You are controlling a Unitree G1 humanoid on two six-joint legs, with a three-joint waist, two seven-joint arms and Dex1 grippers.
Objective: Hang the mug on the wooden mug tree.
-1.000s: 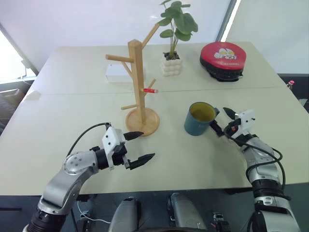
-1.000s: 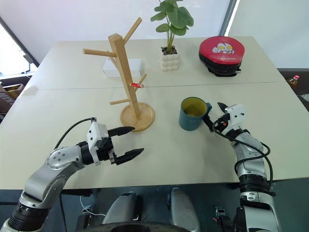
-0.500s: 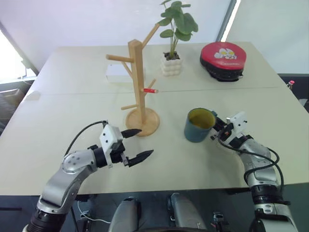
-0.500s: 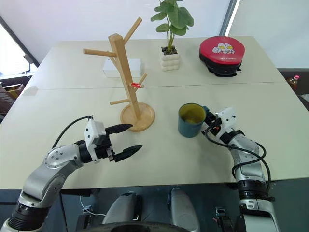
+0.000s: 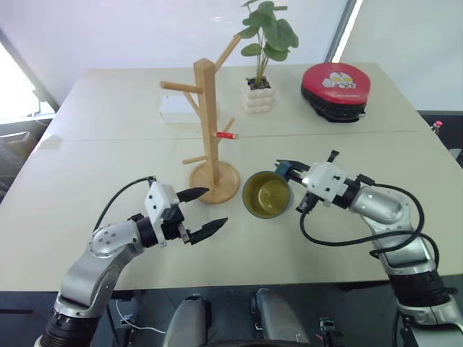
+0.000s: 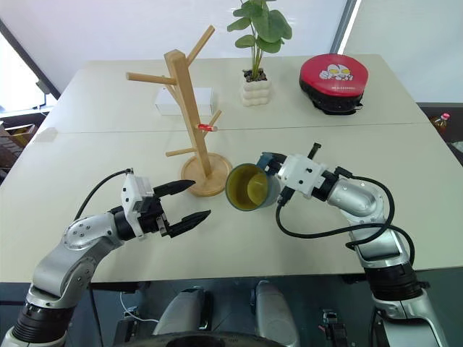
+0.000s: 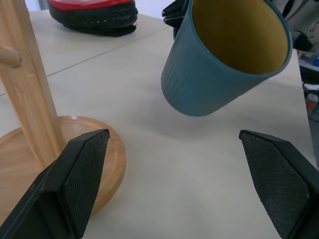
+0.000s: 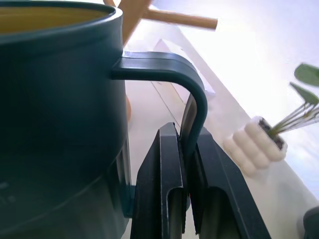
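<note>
The teal mug (image 5: 268,195) with its yellow-green inside hangs above the table, tipped so its mouth faces me, just right of the wooden mug tree's round base (image 5: 224,184). My right gripper (image 8: 185,134) is shut on the mug's handle (image 8: 192,99), its two fingers clamping the handle's lower leg. The wooden mug tree (image 6: 184,101) stands upright at mid-table, a red-tipped peg (image 5: 226,135) pointing right. My left gripper (image 5: 215,207) hovers open in front of the base with nothing between its fingers. In the left wrist view the mug (image 7: 224,55) floats above the tabletop, clear of both fingers.
At the back stand a green plant in a white ribbed pot (image 5: 258,97), a round red and black case (image 5: 334,87) and a flat white box (image 5: 175,110). A seam (image 5: 108,139) crosses the table behind the tree. The table's near edge (image 5: 239,282) is close.
My right gripper shut on the mug's handle, lifted the mug off the table and carried it left toward the tree, rolling it mouth-toward-me. The left gripper stayed put, open.
</note>
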